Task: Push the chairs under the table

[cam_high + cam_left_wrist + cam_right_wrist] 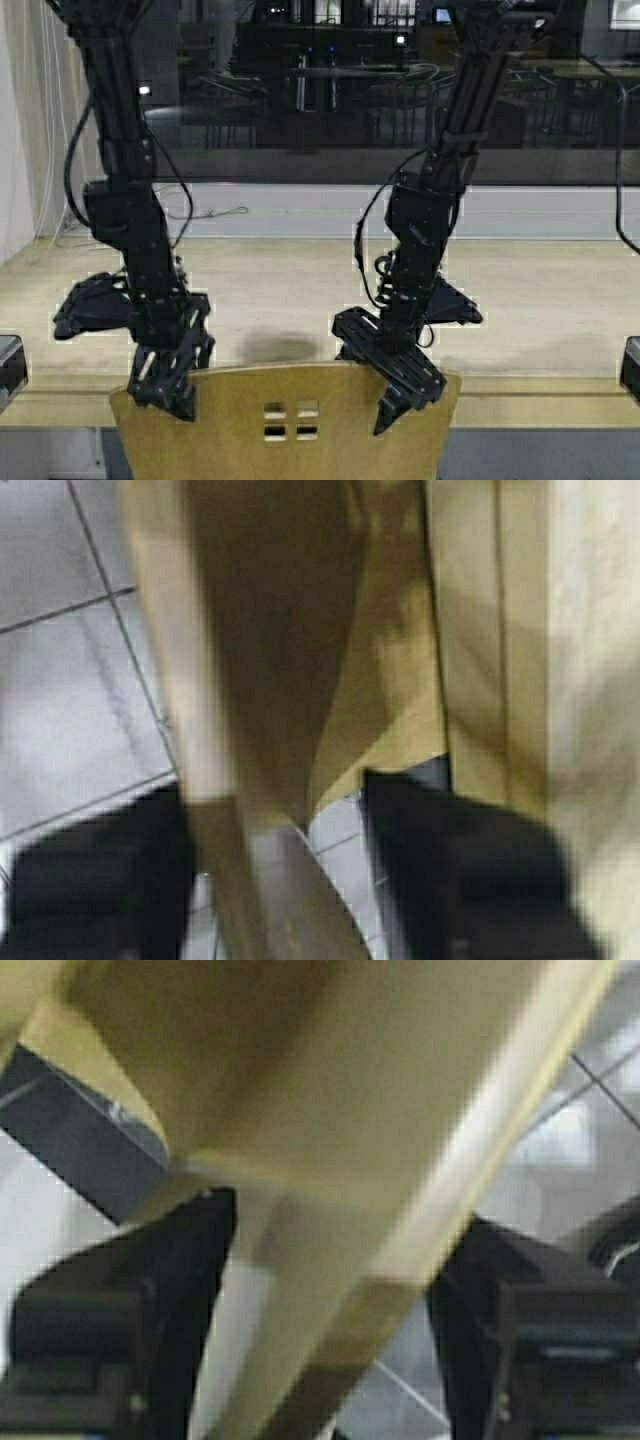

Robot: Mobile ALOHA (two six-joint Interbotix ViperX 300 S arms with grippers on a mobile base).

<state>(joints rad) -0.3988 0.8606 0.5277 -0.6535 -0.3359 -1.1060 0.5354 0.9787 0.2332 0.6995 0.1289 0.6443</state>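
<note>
One tan chair [290, 420] stands at the bottom centre of the high view. Only its curved backrest with four small holes shows, its top edge level with the front edge of the pale-wood table [300, 290]. My left gripper [165, 385] is open and straddles the backrest's left top corner. In the left wrist view, the left gripper [280, 880] has the chair's backrest [230, 680] passing between its fingers. My right gripper [405, 400] is open over the right top corner. The right gripper [325, 1330] in its wrist view also has the tan chair edge [400, 1210] between its fingers.
Dark boxes [8, 365] [632, 365] sit at the table's left and right ends. A white sill and a dark window run behind. Grey tiled floor [70, 710] lies below.
</note>
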